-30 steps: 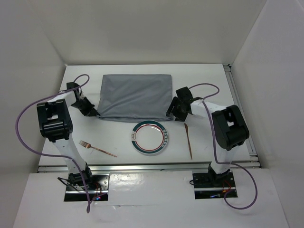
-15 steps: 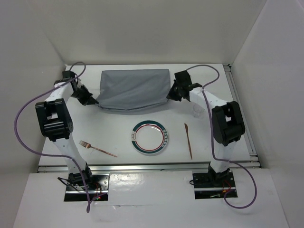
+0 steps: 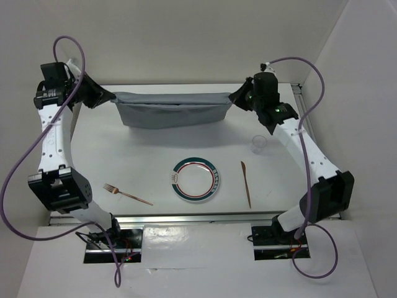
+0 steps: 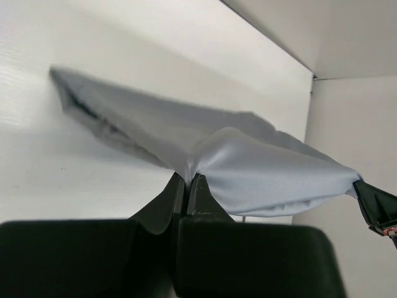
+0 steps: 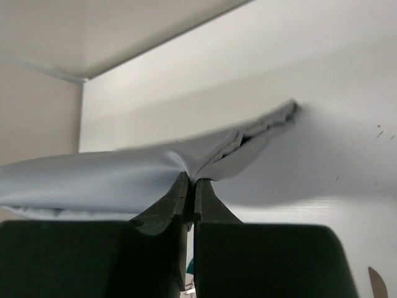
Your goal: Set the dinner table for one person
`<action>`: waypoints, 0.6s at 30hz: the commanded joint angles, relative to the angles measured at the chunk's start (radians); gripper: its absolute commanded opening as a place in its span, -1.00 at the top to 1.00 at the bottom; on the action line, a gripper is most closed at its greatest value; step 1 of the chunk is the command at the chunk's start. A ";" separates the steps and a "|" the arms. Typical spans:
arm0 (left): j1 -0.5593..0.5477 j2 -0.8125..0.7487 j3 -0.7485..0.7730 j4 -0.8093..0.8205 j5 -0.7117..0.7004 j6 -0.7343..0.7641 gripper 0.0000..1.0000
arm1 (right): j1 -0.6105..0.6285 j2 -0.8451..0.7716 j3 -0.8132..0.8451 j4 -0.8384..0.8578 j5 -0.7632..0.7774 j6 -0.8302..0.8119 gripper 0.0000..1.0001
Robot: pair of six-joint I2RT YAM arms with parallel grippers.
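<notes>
A grey cloth point(image 3: 170, 110) hangs stretched in the air above the back of the white dinner table point(image 3: 142, 155), its lower edge sagging. My left gripper point(image 3: 110, 96) is shut on the cloth's left corner point(image 4: 186, 166); my right gripper point(image 3: 234, 97) is shut on its right corner point(image 5: 193, 174). On the table nearer me lie a round plate point(image 3: 195, 180) with a green and red rim, a copper fork point(image 3: 127, 194) to its left and a copper knife point(image 3: 246, 183) to its right. A small clear glass point(image 3: 258, 144) stands at the right.
White walls close in the table at the back and on both sides. Purple cables point(image 3: 28, 155) loop from both arms. A metal rail point(image 3: 186, 217) runs along the table's near edge.
Both grippers closed on the cloth's near corners and rose, carrying it up and back off the table until it hangs stretched between them. The glass, hidden a second ago, now shows.
</notes>
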 commanded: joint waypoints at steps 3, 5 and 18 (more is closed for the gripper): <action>0.051 -0.161 -0.013 -0.006 0.058 0.004 1.00 | -0.012 -0.160 0.027 -0.071 0.052 -0.028 1.00; 0.052 -0.173 0.002 -0.015 0.057 0.004 1.00 | -0.012 -0.199 0.012 -0.071 0.063 -0.019 1.00; 0.061 0.017 0.187 0.067 0.174 -0.065 1.00 | -0.056 -0.031 0.211 0.018 0.079 -0.103 1.00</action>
